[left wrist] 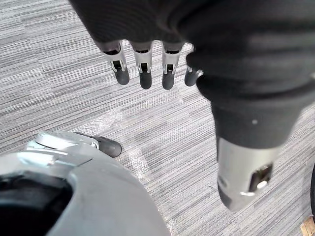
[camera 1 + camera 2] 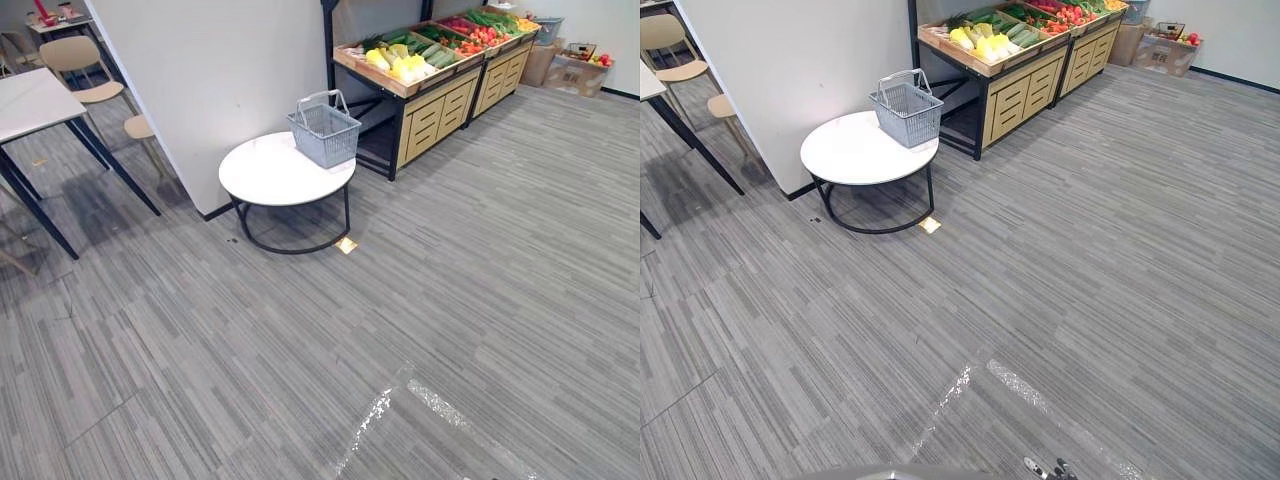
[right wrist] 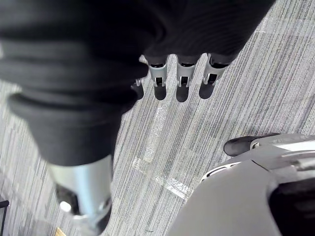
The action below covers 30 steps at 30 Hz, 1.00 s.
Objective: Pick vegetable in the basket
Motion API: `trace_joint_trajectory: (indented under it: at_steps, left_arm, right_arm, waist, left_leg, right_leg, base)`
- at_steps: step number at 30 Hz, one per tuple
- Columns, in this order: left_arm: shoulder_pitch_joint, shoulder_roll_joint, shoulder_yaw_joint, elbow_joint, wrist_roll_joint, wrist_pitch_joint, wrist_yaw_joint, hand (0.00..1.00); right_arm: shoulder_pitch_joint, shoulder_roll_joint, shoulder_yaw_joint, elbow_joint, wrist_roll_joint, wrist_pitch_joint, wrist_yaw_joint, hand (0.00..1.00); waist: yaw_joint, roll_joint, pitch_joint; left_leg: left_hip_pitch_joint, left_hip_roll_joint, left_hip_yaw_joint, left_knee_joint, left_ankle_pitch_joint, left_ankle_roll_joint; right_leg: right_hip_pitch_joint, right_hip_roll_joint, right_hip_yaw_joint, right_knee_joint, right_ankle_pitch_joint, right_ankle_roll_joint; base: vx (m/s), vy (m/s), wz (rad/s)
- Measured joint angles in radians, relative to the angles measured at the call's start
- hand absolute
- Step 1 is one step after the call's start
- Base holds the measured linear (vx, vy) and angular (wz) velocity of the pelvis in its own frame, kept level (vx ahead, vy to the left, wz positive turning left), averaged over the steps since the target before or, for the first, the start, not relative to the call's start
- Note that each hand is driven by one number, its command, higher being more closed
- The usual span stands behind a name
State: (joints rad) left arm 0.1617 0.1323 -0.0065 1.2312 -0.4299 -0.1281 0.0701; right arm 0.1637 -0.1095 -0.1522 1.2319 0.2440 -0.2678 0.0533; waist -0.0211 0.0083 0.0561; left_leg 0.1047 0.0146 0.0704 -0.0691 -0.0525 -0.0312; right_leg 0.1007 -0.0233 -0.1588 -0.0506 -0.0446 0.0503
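A grey wire basket (image 2: 325, 129) with its handles up stands on the far edge of a round white table (image 2: 270, 176). Behind it a wooden produce stand (image 2: 425, 75) carries vegetables: yellow ones (image 2: 408, 66), green ones (image 2: 436, 53) and red ones (image 2: 482, 35) further back. My left hand (image 1: 147, 64) hangs over the grey carpet with straight fingers and nothing in it. My right hand (image 3: 179, 73) also hangs over the carpet, fingers relaxed and empty. Both are far from the basket.
A white partition wall (image 2: 210, 70) rises left of the round table. Chairs (image 2: 85, 60) and a dark-legged table (image 2: 30, 105) stand at the far left. A yellow tag (image 2: 346, 245) lies on the floor by the round table. Cardboard boxes (image 2: 575, 65) sit at the back right.
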Motion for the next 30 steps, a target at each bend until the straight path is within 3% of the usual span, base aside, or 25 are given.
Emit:
trace_joint_trajectory:
  at_steps: [10, 17, 30]
  left_arm:
    - [-0.008, 0.001, 0.004, 0.001, 0.0, 0.001, 0.004, 0.0]
    - [-0.002, -0.006, 0.005, 0.001, -0.003, -0.037, 0.051, 0.0]
    - [0.001, -0.01, 0.032, 0.003, -0.065, -0.038, 0.054, 0.0]
  right_arm:
    - [-0.005, 0.004, 0.001, 0.0, 0.001, -0.001, 0.0, 0.0]
    - [-0.003, 0.005, 0.001, 0.0, 0.01, 0.0, 0.001, 0.0]
    - [-0.011, 0.021, -0.028, 0.002, 0.049, -0.002, 0.038, 0.0]
  waist:
    - [-0.001, -0.009, 0.013]
    - [-0.001, -0.01, 0.013]
    - [0.0, -0.022, 0.019]
  left_leg:
    - [0.007, 0.001, -0.005, -0.02, 0.017, 0.006]
    - [0.005, 0.0, -0.023, -0.025, 0.019, 0.006]
    - [0.009, -0.001, -0.027, -0.025, 0.02, 0.006]
  right_leg:
    - [0.005, 0.002, -0.018, -0.017, 0.0, 0.0]
    - [0.008, 0.002, -0.037, -0.018, 0.0, 0.0]
    - [0.015, -0.001, -0.051, -0.017, 0.0, 0.0]
  base:
    - [-0.05, -0.017, 0.02]
    - [0.0, -0.007, 0.07]
    - [-0.01, 0.0, 0.01]
